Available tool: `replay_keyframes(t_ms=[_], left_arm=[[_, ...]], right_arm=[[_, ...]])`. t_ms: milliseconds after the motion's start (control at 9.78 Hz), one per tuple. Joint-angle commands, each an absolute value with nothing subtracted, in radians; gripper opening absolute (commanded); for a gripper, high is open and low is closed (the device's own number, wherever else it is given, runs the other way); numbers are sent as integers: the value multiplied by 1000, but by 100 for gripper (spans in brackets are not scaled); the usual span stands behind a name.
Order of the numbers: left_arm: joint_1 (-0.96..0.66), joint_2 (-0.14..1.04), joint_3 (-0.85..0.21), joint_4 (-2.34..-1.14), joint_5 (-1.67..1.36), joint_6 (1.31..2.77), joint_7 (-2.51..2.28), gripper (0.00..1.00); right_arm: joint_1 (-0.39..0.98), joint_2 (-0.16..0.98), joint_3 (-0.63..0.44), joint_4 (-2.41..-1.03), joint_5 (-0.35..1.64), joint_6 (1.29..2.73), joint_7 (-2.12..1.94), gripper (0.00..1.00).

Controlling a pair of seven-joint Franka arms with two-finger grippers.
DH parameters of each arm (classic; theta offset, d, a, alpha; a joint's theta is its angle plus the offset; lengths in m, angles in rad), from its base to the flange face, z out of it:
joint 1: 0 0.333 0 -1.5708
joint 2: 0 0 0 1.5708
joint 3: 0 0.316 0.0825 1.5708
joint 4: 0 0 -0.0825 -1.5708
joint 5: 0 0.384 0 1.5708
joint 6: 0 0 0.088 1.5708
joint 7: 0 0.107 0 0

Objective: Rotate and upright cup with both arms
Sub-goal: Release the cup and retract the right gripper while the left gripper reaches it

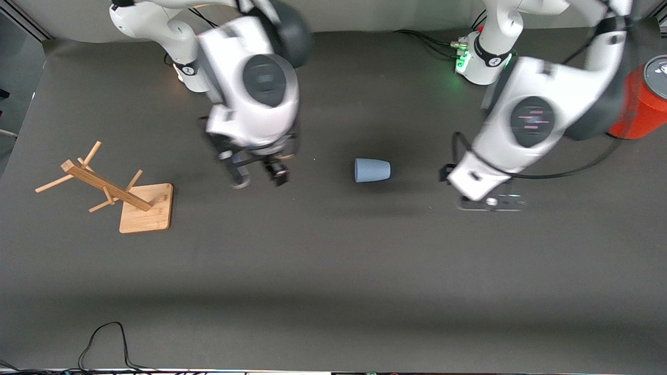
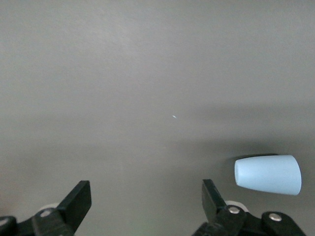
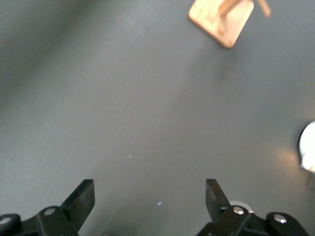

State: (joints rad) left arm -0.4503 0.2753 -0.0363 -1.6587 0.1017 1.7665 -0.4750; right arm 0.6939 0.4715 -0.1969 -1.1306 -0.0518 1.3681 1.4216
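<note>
Left claw (image 2: pixel 146 204) agape beside cup (image 2: pixel 268 174); rack (image 3: pixel 222 18) only right-wrist.

matt pale-blue plastic cup (image 1: pixel 372 170), pale bare-wood rack (image 1: pixel 109 188), smooth matt dark table cover (image 1: pixel 333 271), glossy white arm shells.

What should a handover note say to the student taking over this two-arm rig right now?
Left gripper: open, empty, over bare mat beside the cup.
Right gripper: open, empty, over the mat between the cup and the wooden cup rack.
Pale-blue cup: lying on its side midway between the grippers, untouched.
Done: nothing yet.
Left: grasp the cup, rotate it, stand it upright using both arms.
</note>
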Motion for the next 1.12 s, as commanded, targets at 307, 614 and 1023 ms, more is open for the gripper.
replay_keyframes(t_ms=[307,614,1023], left_arm=[[-838,643,-17,-1340,322,1672,-821,100],[-951,804,-18,-1227,422,1632,-796,99],[-988,853,-18,-1238,497,1621,-652,95]], right_arm=[[579,270,-353,-1320,-23,1394,797,100],[247,77,-96,-1551,-31,1535,576,100],[58,11,-23,-1644,-28,1637,202,100]])
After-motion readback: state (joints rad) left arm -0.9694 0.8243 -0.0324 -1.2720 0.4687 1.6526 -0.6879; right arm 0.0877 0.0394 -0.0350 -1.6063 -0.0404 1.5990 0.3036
